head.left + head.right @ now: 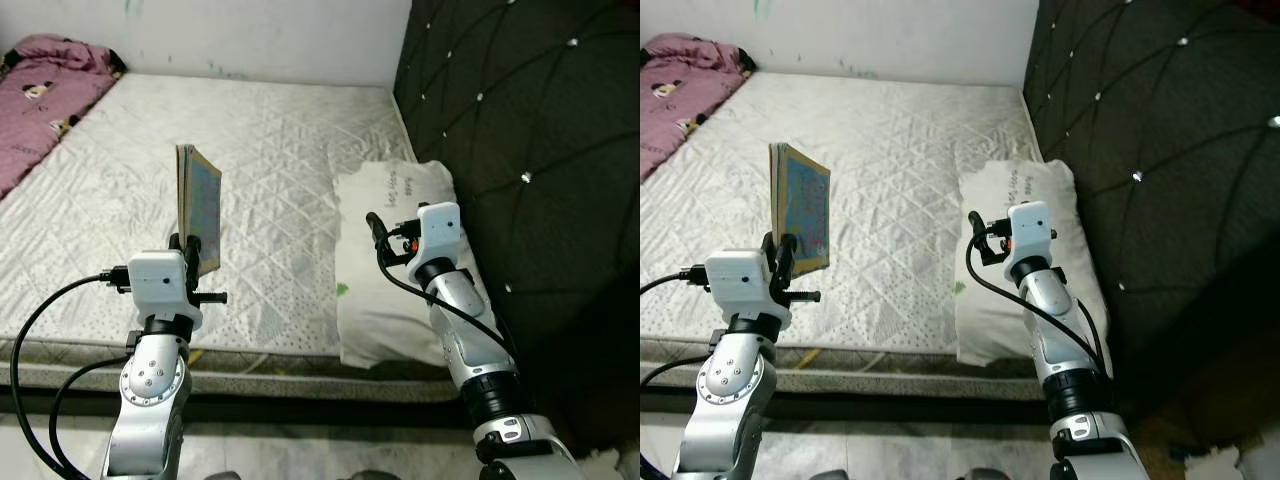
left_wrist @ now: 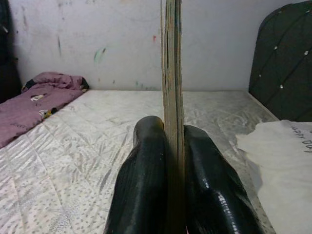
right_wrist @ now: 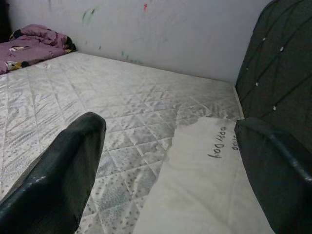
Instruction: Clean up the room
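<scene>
White quilted mattress [image 1: 270, 160]: left pincer [image 2: 168, 141] clamps thin colourful book [image 1: 198, 205] upright above it; right pincer [image 3: 170, 161] spread wide over white pillow [image 1: 390, 270].

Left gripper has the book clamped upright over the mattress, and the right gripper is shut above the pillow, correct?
Not quite: the right gripper is open, fingers spread wide in the right wrist view above the pillow. The left gripper does clamp the book upright over the mattress.
</scene>
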{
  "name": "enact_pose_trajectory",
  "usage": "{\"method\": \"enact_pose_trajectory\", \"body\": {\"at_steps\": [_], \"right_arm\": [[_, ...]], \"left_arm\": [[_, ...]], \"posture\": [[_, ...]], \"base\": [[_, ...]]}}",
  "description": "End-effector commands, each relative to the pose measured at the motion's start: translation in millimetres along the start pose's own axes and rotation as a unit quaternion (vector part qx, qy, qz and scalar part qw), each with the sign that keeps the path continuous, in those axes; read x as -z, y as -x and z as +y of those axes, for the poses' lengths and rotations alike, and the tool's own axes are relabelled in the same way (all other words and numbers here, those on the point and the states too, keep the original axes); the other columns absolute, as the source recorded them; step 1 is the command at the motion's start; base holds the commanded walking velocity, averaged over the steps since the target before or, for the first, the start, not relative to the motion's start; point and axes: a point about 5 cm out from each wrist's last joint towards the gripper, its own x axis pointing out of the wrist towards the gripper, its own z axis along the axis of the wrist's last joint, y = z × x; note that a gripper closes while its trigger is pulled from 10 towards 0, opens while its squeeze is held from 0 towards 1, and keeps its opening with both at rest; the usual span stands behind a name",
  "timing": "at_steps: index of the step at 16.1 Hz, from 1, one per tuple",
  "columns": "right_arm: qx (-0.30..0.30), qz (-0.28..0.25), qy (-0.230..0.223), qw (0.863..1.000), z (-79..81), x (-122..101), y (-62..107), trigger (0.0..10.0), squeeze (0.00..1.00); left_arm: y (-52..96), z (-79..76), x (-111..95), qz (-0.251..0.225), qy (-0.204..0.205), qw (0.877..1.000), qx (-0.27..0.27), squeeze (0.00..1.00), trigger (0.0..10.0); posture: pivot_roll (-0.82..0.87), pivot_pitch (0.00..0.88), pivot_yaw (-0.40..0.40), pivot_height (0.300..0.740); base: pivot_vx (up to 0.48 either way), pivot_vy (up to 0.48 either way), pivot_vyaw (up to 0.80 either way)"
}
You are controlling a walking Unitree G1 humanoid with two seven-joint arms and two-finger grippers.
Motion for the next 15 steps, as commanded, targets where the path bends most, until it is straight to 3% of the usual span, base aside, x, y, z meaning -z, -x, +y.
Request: {"method": "enact_pose_trajectory", "body": {"at_steps": [1, 5, 15], "right_arm": [[0.003, -0.005, 0.001, 1.0, -2.0, -4.2, -2.4, 10.0, 0.0], [0.003, -0.004, 0.002, 1.0, -2.1, -4.1, -2.3, 10.0, 0.0], [0.001, -0.002, 0.002, 1.0, -2.9, -3.3, -1.3, 10.0, 0.0]], "left_arm": [[-3.1, 0.5, -13.9, -0.04, 0.001, 0.999, 0.006, 0.0, 10.0], [-3.1, 1.0, -12.8, -0.033, -0.002, 0.999, 0.0, 0.0, 10.0], [-3.2, 0.8, -11.4, -0.028, -0.002, 1.0, -0.011, 0.0, 10.0]], "posture": [[-0.02, 0.0, -0.018, 0.74], [-0.02, 0.0, -0.018, 0.74], [-0.02, 0.0, -0.021, 0.74]], "base": [[0.364, 0.0, 0.0], [0.385, 0.0, 0.0], [0.0, 0.0, 0.0]]}}
